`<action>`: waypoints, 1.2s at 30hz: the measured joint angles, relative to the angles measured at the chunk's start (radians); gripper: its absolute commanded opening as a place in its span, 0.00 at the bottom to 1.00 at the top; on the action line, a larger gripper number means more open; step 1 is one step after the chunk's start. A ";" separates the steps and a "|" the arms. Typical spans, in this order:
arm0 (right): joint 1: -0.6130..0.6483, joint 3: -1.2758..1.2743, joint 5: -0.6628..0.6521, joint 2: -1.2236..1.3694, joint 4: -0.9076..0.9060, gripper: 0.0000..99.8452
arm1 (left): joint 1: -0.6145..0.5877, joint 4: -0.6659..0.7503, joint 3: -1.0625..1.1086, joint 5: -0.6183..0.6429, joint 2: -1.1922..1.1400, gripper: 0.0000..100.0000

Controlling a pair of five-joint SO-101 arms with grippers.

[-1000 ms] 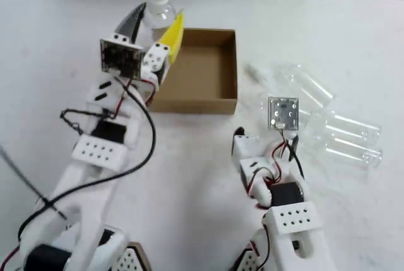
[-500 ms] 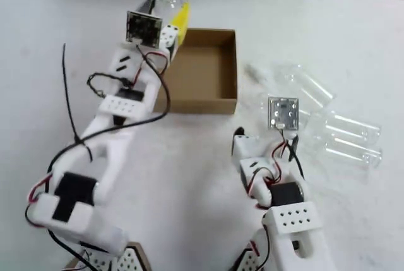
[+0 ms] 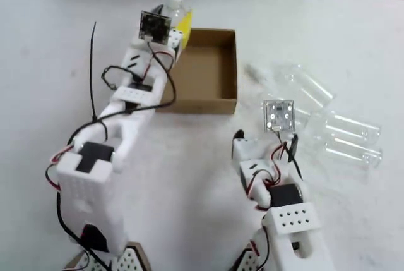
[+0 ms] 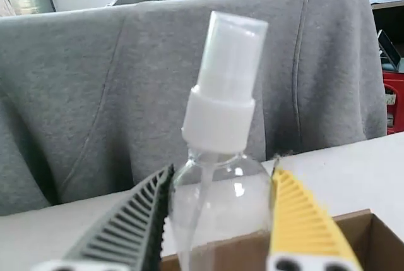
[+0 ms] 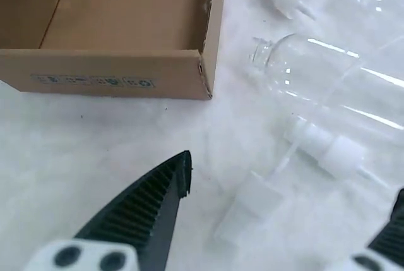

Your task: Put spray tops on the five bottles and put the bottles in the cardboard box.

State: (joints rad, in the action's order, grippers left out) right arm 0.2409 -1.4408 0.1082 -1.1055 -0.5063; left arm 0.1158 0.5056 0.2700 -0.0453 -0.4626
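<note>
Spray bottle (image 4: pixel 221 220), clear, white spray top (image 4: pixel 224 81) already fitted: upright, clamped at the shoulder between the grey and yellow fingers of the left gripper (image 4: pixel 222 179). In the high view it stands at the far left corner of the cardboard box (image 3: pixel 196 103); whether it is over the rim or just outside cannot be told

Cardboard box: open, shallow, nothing lying in it

Uncapped bottles (image 3: pixel 350 135): several, clear, lying on their sides on the white table (image 3: pixel 189 176), to the right of the box and well apart from the held bottle; the exact count is unclear

Loose spray tops (image 5: pixel 328 148): at least three, white, lying among the uncapped bottles, none screwed on

Right gripper (image 5: pixel 290 186): jaws spread wide, holding nothing, poised above the table with two loose tops and one bottle neck (image 5: pixel 268 53) just ahead of it

Step in hand, as judged: boxing the first finished bottle; four appear still to be capped

Next move calls for: carrying the bottle inward over the box wall, lowering it inside, then parting the fingers without tipping it
</note>
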 measured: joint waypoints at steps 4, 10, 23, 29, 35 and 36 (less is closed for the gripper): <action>0.002 -0.002 -0.005 0.000 0.009 0.44 | -0.002 0.000 -0.049 0.000 -0.064 0.02; 0.002 -0.002 -0.005 0.000 0.009 0.44 | -0.020 0.000 -0.129 0.000 -0.153 0.02; 0.002 -0.002 -0.005 0.000 0.009 0.44 | -0.035 0.000 -0.138 0.000 -0.180 0.02; 0.002 -0.002 -0.005 0.000 0.009 0.44 | -0.037 0.000 -0.138 0.000 -0.180 0.02; 0.002 -0.002 -0.005 0.000 0.009 0.44 | -0.037 0.072 -0.141 0.000 -0.267 0.02; 0.002 -0.002 -0.005 0.000 0.009 0.44 | -0.037 0.074 -0.161 0.000 -0.278 0.02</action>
State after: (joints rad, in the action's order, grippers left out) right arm 0.2424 -1.4423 0.1036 -1.1055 -0.4971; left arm 0.0790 0.5792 0.1089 -0.0453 -0.7403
